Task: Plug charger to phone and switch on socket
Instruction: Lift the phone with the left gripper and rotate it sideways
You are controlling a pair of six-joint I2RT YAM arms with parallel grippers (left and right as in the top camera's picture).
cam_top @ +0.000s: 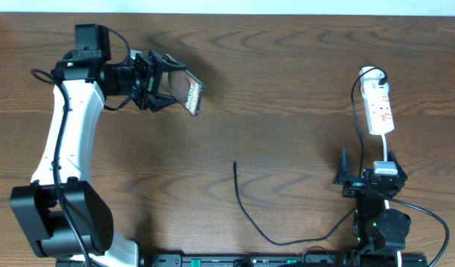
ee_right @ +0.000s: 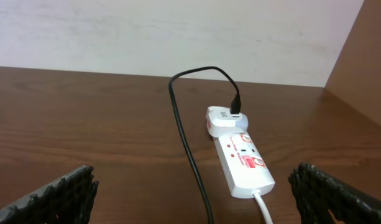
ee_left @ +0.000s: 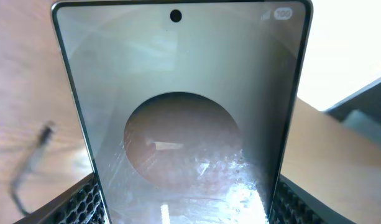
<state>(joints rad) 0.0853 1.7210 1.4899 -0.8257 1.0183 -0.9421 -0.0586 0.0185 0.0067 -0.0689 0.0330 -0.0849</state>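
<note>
Phone [cam_top: 191, 95] sits grasped in the left gripper [cam_top: 168, 85]. Right gripper [cam_top: 367, 169] stands spread wide and empty near the socket [cam_top: 379, 107]. Charger's free end lies loose, apart from both.

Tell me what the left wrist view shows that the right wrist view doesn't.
Left wrist only: the phone, screen facing the camera, held in the left gripper, and the loose tip of the charger lying on the table. Right wrist only: the socket with a white adapter plugged in, its white cord, and the right gripper open and empty. Both: charger cable and table.
</note>
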